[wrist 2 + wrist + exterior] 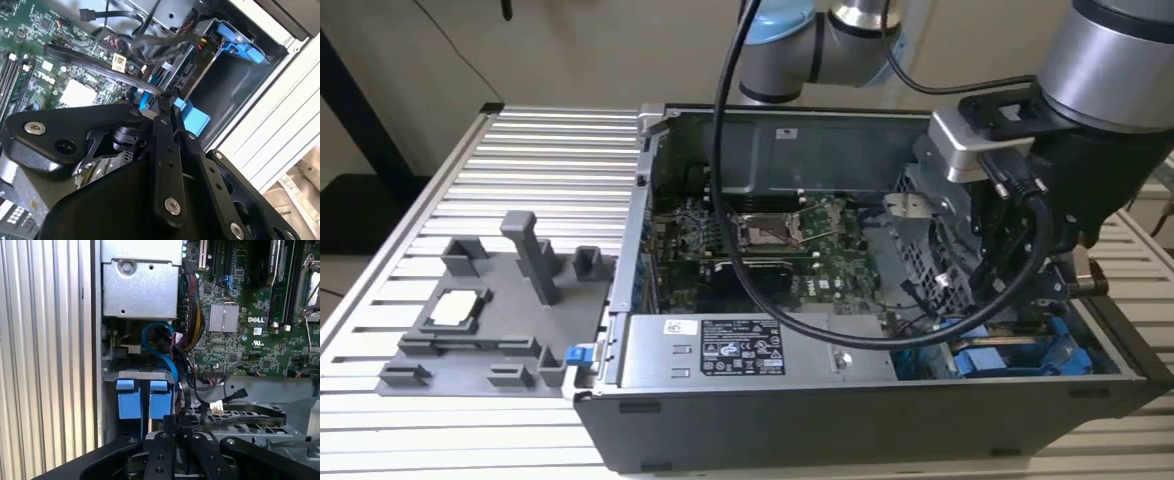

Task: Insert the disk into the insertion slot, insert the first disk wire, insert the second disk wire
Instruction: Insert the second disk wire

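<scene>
**Fingers nearly closed at the drive bay**

Right of the power-supply box point(720, 350), your gripper point(175, 427) sits beside the insertion slot point(1027, 358). Its fingers point(162, 135) are nearly together beside the blue wire point(160, 347), and any pinch is hidden. The disk point(182, 75) sits in the slot, connector end towards the gripper, its length hidden.
</scene>
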`<state>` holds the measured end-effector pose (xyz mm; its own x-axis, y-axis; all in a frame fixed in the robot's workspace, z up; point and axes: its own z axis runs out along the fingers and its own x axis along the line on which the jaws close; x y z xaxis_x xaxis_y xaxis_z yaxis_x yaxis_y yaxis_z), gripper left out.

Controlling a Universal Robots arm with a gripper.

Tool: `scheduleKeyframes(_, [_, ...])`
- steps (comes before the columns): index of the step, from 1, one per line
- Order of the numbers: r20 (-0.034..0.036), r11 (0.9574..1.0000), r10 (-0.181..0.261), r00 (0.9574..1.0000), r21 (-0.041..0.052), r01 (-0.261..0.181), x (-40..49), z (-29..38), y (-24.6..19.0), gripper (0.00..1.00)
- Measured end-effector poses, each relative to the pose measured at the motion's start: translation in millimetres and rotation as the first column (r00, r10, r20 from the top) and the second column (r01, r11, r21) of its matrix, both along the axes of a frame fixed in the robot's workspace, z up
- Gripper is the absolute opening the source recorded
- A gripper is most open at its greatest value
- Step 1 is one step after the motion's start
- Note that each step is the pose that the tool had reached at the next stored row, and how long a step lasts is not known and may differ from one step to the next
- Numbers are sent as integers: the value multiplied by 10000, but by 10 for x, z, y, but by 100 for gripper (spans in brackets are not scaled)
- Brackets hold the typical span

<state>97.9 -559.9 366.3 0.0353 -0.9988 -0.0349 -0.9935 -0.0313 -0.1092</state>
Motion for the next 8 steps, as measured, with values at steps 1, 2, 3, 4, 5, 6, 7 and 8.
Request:
scheduleKeyframes(1, [-41, 10000, -1, 10000, 3, 1, 21, 0, -6, 16])
scheduleKeyframes(2, [-113, 10000, -1, 9999, 4, 1, 46, 0, -11, 16])
scheduleKeyframes(3, [-193, 10000, -1, 9998, 3, 1, 72, 0, -17, 16])
scheduleKeyframes(4, [-273, 10000, 0, 9996, 4, 1, 98, -1, -22, 16])
scheduleKeyframes(5, [-361, 10000, -1, 9993, 4, 1, 124, -1, -28, 16])
scheduleKeyframes(6, [-454, 10000, -1, 9990, 3, 1, 152, 0, -34, 16])
scheduleKeyframes(7, [-539, 10000, -1, 9985, 4, 1, 175, -1, -40, 16])
scheduleKeyframes(8, [-627, 10000, -1, 9980, 3, 1, 197, 0, -46, 16])
